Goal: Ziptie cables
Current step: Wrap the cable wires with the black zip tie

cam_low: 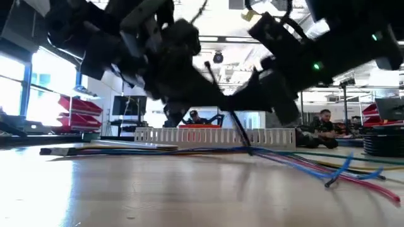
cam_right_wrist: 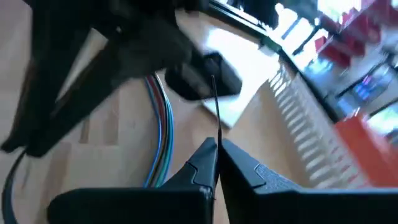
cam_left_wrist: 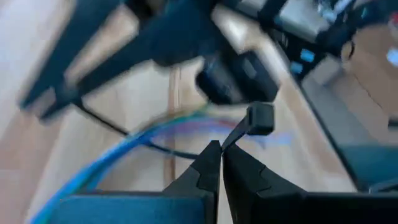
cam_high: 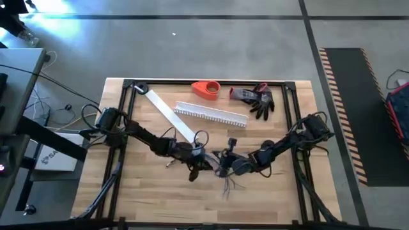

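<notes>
Below the white slotted channel point(cam_high: 211, 115) in the high view, both arms meet mid-table point(cam_high: 147, 198): left pincer point(cam_high: 203, 161) and right pincer point(cam_high: 223, 163) nearly touching over the cables point(cam_high: 228, 183), whose pale splayed ends trail away from the channel. Red object point(cam_high: 206, 89) and glove point(cam_high: 254, 98) sit beyond the channel, flat white strip point(cam_high: 167, 114) angled beside it.

Low view: cables point(cam_low: 303, 162) lie flat in front of the channel point(cam_low: 214, 135), coloured strands fanning out; a thin dark ziptie point(cam_low: 238, 131) slants down to them from the pincers overhead. People sit in the room behind.

Left wrist view: left pincer point(cam_left_wrist: 219, 158) clamped together on the ziptie's strap point(cam_left_wrist: 235, 134), head block at its far end; cables point(cam_left_wrist: 124, 146) beyond.

Right wrist view: right pincer point(cam_right_wrist: 217, 155) closed on a thin dark strap point(cam_right_wrist: 215, 109), cables point(cam_right_wrist: 160, 124) beside it, channel point(cam_right_wrist: 305, 134) further off.

Cables look light, floppy, likely to spread; best gripped mid-bundle. Ziptie looks stiff but slippery. Both arms reach in low, elbows outward.
</notes>
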